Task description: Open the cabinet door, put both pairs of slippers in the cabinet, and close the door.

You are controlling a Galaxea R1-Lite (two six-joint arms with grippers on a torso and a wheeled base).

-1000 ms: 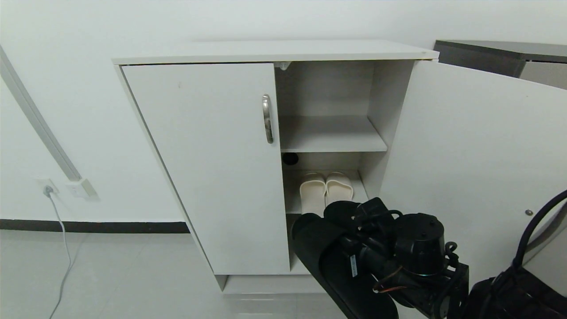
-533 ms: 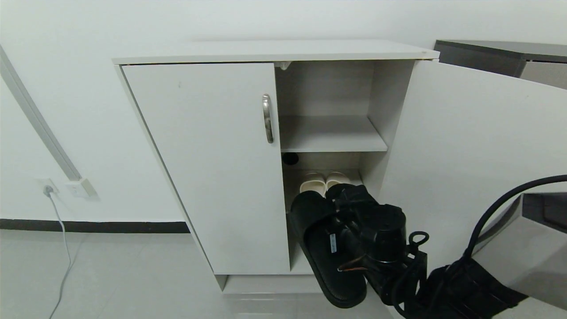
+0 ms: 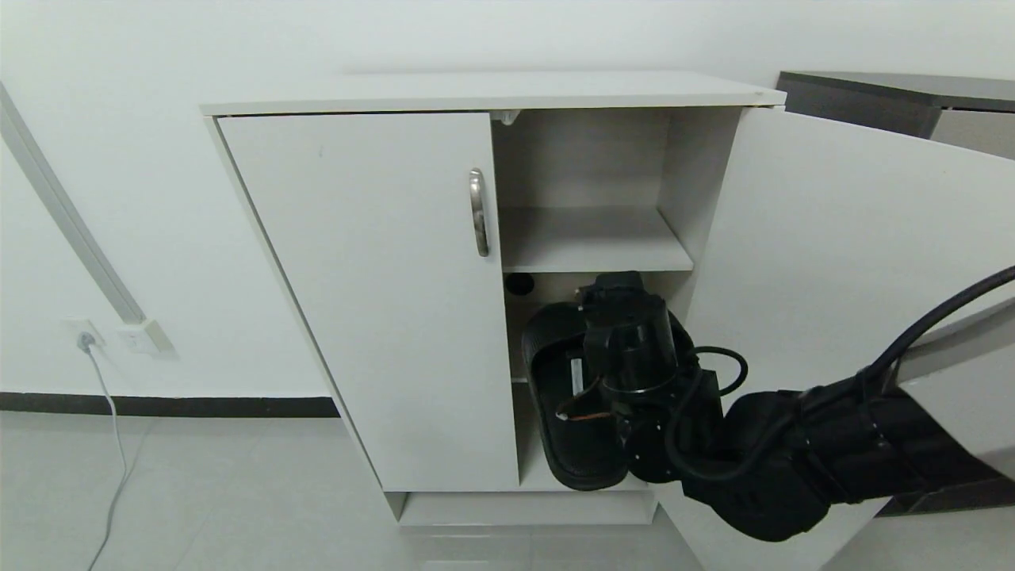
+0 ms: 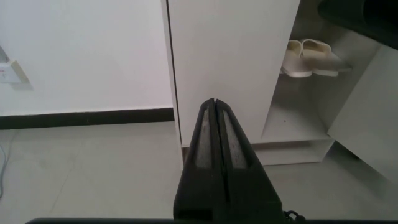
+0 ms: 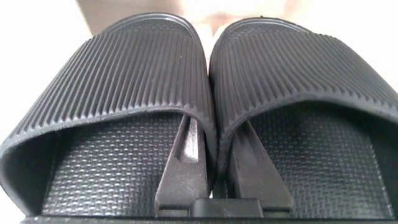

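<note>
The right tool (image 5: 217,158) is clamped on the black slippers (image 3: 575,452), one of its fingers (image 5: 189,155) under each strap, pinching the two touching inner walls so both hang from a single grip. The pair's long axis runs 6 to 12 o'clock in the head view. The toes are up at 12, inside the open half of the cabinet (image 3: 357,277) and just below the upper shelf (image 3: 591,242). The heels are down at 6, near the front edge of the bottom board (image 4: 292,121). So the pair is tilted and not yet resting flat on anything. The closed door's handle (image 3: 477,212) sits at 10 o'clock from the tool, and the open door (image 3: 833,262) stands at 3. The white slippers (image 4: 309,55) already lie side by side on the lower shelf (image 4: 292,78), hidden behind the black pair in the head view. The coming move probably turns on whether the pair goes beneath that shelf. The left tool (image 4: 214,102) is pressed shut on nothing, well back from the cabinet, so the right arm is far nearer
</note>
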